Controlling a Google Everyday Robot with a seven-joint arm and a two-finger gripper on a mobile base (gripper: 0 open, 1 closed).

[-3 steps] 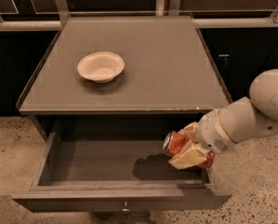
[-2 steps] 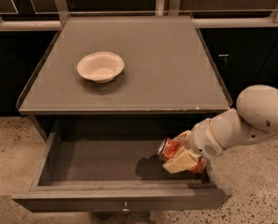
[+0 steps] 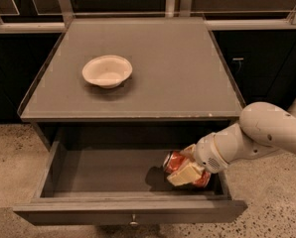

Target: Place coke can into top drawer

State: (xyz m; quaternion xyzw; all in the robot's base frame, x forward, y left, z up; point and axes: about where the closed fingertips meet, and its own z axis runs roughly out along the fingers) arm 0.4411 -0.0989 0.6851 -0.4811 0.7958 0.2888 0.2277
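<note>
The top drawer is pulled open below the grey tabletop, with its small round knob at the front centre. My gripper reaches in from the right and is opening around the red coke can. The can lies tilted on its side, low inside the drawer's right part, close to the floor and the right wall. The cream fingers cover much of the can. I cannot tell whether the can touches the drawer floor.
A cream-coloured bowl sits on the grey tabletop at the left centre. My white arm crosses the table's right front corner. Dark cabinets stand behind and beside the table. Speckled floor lies in front.
My gripper has moved down and to the left with the coke can, from above the drawer's right edge to deep inside the drawer.
</note>
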